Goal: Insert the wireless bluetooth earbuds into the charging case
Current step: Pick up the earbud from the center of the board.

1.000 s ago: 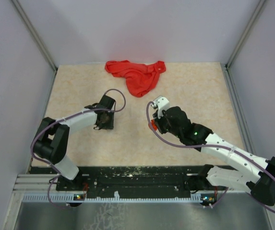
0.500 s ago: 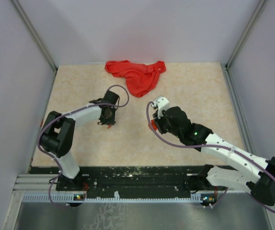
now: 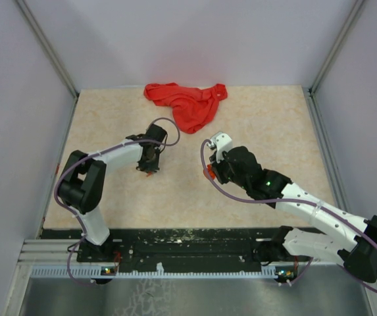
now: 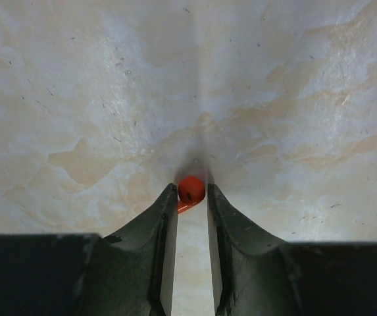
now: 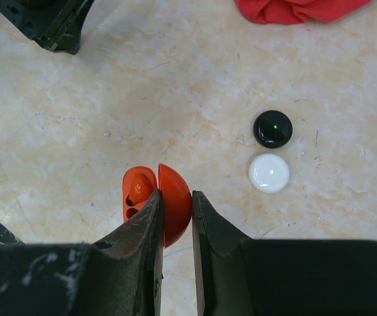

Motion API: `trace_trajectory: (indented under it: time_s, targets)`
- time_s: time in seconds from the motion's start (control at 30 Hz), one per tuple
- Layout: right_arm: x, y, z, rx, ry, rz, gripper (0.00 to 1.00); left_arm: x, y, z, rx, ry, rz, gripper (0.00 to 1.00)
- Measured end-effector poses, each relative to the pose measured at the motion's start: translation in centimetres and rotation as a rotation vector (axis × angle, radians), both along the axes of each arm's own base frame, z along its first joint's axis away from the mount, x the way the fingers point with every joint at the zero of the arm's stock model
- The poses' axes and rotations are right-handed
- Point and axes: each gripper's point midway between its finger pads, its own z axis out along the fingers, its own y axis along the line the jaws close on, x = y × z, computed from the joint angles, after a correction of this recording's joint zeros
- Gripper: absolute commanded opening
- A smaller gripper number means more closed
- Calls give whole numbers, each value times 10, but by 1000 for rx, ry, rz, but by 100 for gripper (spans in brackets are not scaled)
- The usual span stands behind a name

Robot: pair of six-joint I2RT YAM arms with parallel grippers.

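I'm closing on one red earbud (image 4: 191, 189) with the left hand (image 4: 191, 192), the right hand (image 5: 175, 197) clamping the open case (image 5: 174, 184); insertion is pending.

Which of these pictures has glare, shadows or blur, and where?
Left wrist view: the table shows a pale sheen, and a soft shadow rings the red earbud between the dark fingers. Right wrist view: sharp, with small glints on the black case and white case. Top view: even light, no harsh shadows.

Left claw (image 4: 191, 188) closes on a red earbud (image 4: 191, 190); right claw (image 5: 176, 196) grips the open red case (image 5: 173, 205).
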Motion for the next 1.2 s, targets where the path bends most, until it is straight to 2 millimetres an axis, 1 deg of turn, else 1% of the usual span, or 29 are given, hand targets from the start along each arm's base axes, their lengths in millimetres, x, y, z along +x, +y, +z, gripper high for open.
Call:
trace_trajectory:
  time_s: [0.23,0.43,0.67,0.73,0.83,1.0,1.1,1.2]
  targets:
    - [0,0,0,0,0,0,9,-7,1,-1,15,26,-9,29]
    - [0,0,0,1,0,0,9,-2,0,0,24,19,-10,30]
    - [0,0,0,1,0,0,9,5,-2,0,31,13,-17,27]
    - [0,0,0,1,0,0,9,5,-2,0,32,13,-19,24]
    - [0,0,1,2,-1,0,9,5,-2,0,32,13,-21,17]
    - [0,0,1,3,-3,0,9,5,-3,2,27,8,-22,14]
    - [0,0,1,4,-2,-1,9,2,-2,9,8,-11,-23,14]
    - [-1,0,1,9,2,-3,9,2,-7,30,-50,-78,-31,12]
